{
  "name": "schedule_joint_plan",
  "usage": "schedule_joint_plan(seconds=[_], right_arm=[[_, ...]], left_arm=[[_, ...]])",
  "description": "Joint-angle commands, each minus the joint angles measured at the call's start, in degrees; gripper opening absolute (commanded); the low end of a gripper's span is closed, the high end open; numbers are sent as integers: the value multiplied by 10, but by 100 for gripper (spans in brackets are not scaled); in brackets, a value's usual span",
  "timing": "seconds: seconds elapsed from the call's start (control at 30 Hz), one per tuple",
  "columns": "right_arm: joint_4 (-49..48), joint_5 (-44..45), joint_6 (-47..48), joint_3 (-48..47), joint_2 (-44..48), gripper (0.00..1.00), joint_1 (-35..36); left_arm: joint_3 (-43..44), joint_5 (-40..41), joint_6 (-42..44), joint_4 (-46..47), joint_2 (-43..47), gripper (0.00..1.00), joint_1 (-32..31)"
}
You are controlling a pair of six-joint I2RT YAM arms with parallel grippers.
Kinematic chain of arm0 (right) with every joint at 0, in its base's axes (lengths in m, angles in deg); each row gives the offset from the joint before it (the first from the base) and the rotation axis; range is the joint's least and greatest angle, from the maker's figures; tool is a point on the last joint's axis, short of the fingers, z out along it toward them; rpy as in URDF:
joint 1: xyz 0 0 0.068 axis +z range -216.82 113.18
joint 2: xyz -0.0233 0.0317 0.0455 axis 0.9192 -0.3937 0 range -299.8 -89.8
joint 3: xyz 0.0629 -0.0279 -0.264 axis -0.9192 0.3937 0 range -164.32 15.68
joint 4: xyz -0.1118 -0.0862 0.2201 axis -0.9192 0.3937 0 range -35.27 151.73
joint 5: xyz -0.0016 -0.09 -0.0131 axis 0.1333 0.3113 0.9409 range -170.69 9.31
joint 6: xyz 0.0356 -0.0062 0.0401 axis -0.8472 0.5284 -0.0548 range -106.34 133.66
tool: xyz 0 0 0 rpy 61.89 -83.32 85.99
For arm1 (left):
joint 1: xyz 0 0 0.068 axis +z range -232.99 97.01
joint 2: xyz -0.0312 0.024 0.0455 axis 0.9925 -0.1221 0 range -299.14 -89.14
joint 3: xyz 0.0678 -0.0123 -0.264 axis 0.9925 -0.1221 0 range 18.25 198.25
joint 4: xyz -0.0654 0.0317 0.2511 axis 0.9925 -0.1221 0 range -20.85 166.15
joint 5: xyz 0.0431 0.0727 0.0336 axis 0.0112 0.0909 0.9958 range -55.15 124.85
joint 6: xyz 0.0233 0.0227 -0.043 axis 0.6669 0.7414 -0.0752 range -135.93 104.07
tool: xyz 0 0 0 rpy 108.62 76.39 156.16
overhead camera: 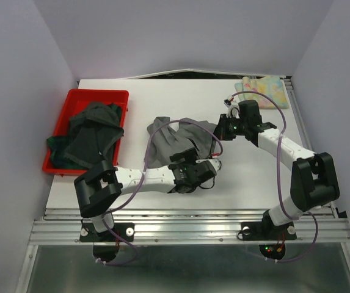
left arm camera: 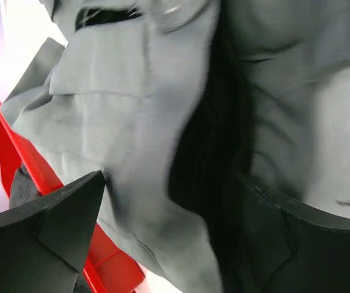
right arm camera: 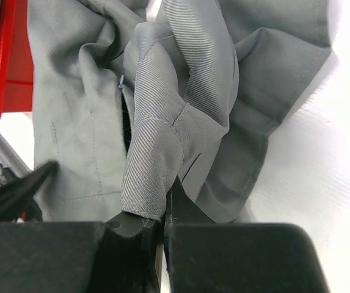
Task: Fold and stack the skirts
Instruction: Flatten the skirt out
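Top view, grey skirt [overhead camera: 175,137]: crumpled near the middle of the white table [overhead camera: 162,91].
Top view, dark skirts [overhead camera: 92,134]: heaped in the red bin [overhead camera: 121,97] at the table's 9 o'clock edge.
Top view, pastel floral skirt [overhead camera: 263,91]: lies flat at the 1 o'clock corner.
Top view, left gripper [overhead camera: 216,165]: at the grey skirt's 5 o'clock edge.
Top view, right gripper [overhead camera: 220,131]: at the grey skirt's 3 o'clock edge.
Left wrist view, left gripper [left arm camera: 168,183]: jaws spread wide, gripping nothing; grey cloth fills the view beyond them, with the bin at 8 o'clock.
Right wrist view, right gripper [right arm camera: 162,217]: jaws closed, pinching a raised fold of the grey skirt; the rest spreads toward 12 o'clock, with the bin at 10 o'clock.
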Motion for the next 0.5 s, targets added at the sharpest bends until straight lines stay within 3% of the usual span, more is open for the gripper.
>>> schedule_joint_plan(seconds=[0.0,0.03,0.2,0.27,0.33,0.37,0.43,0.47], right_arm=[[-3,29,20,-21,6,1,6],[0,50,23,-20,5,1,6],[-6,113,40,-20,-6,1,6],[-15,131,45,-19,-12,1,6],[-23,138,51,-19,-22,7,6],[-31,141,54,-18,-27,19,6],[-41,144,61,-17,-32,36,6],[-44,146,64,-16,-35,39,6]], left_arm=[[21,50,-7,6,21,89,63],[24,51,-3,6,31,82,69],[45,49,19,-7,105,73,72],[53,44,19,-19,118,64,75],[59,32,20,-27,134,53,85],[61,20,19,-31,138,42,104],[75,5,12,-41,144,31,124],[79,-3,11,-43,147,30,134]])
